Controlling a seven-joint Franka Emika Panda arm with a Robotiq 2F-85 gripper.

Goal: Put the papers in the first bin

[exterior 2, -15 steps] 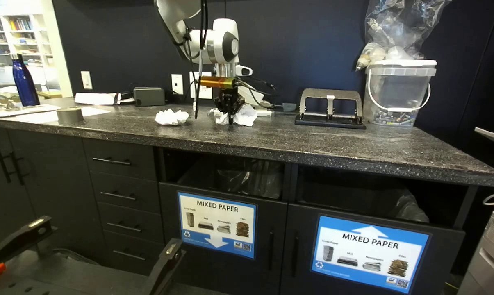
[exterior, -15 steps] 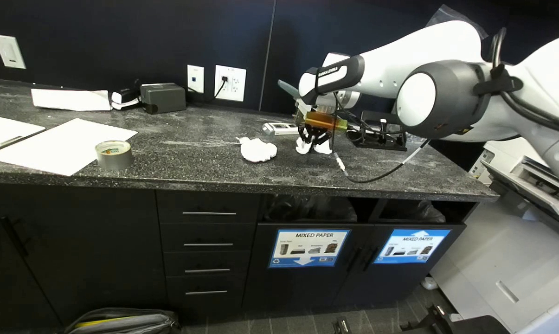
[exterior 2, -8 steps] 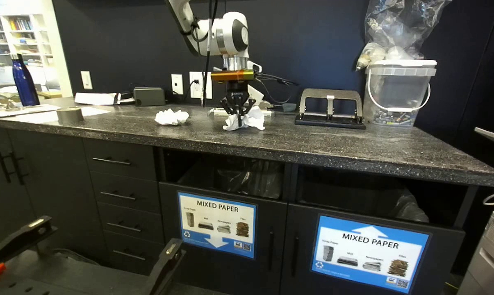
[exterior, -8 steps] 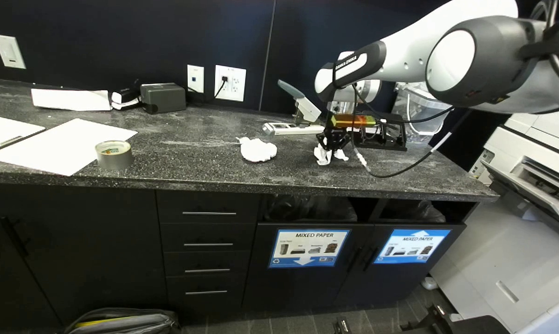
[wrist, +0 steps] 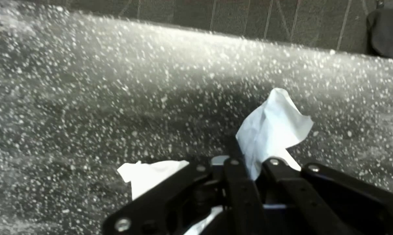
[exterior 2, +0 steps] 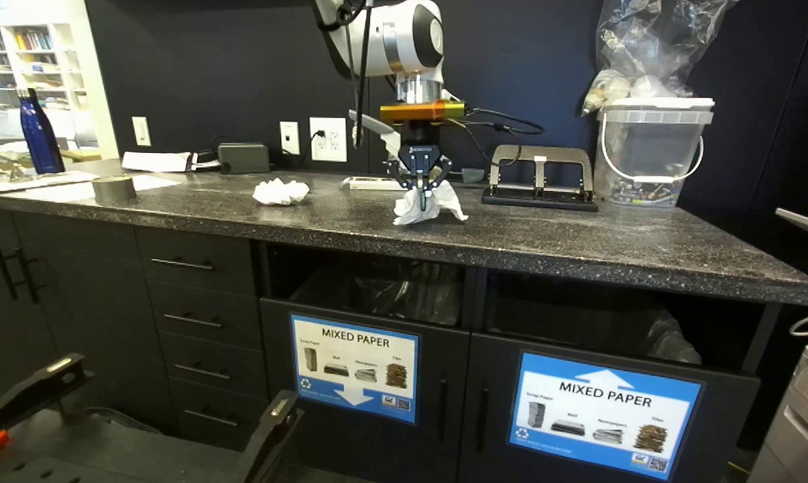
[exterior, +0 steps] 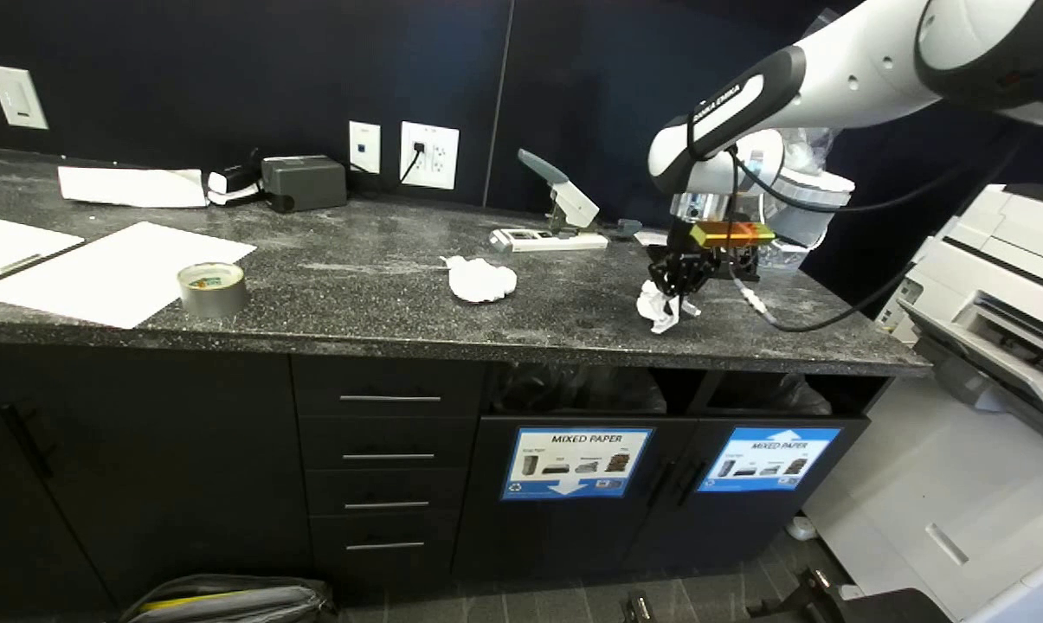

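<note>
FRANKA EMIKA: the name I make out on the dark cover of the white arm (exterior: 867, 73), close to its wrist.
Gripper (exterior 2: 422, 201): small pale letters on its black body look like ROBOTIQ, though they blur from here; its fingers are squeezed together on the pinched paper (exterior 2: 447, 199).
Pinched paper: white and wrinkled, its ends poking out on both sides of the fingers, low over the speckled counter (exterior 2: 645, 235); whether it touches the surface I can't tell.
Loose wad (exterior 2: 281, 192): another crumpled white paper, resting on the counter well apart from the gripper.
Arrow-down sign (exterior 2: 355, 362): MIXED PAPER in capitals on white, blue at the border; Scrap Paper, Mail, Newspapers and Files caption four little pictures, with a recycling mark and a QR code below.
Arrow-up sign (exterior 2: 605, 416): MIXED PAPER again, the same four captions, a broad blue band along the top with a white arrow pointing up.
Bin slot (exterior 2: 564, 308): dark and rectangular, above the arrow-up sign, a plastic liner (exterior 2: 672, 342) showing at one side; both papers are up at counter level.
Neighbouring slot (exterior 2: 377, 288): over the arrow-down sign, plastic showing inside too.
Tape roll (exterior: 215, 300): coloured print inside its core, too small to read.
</note>
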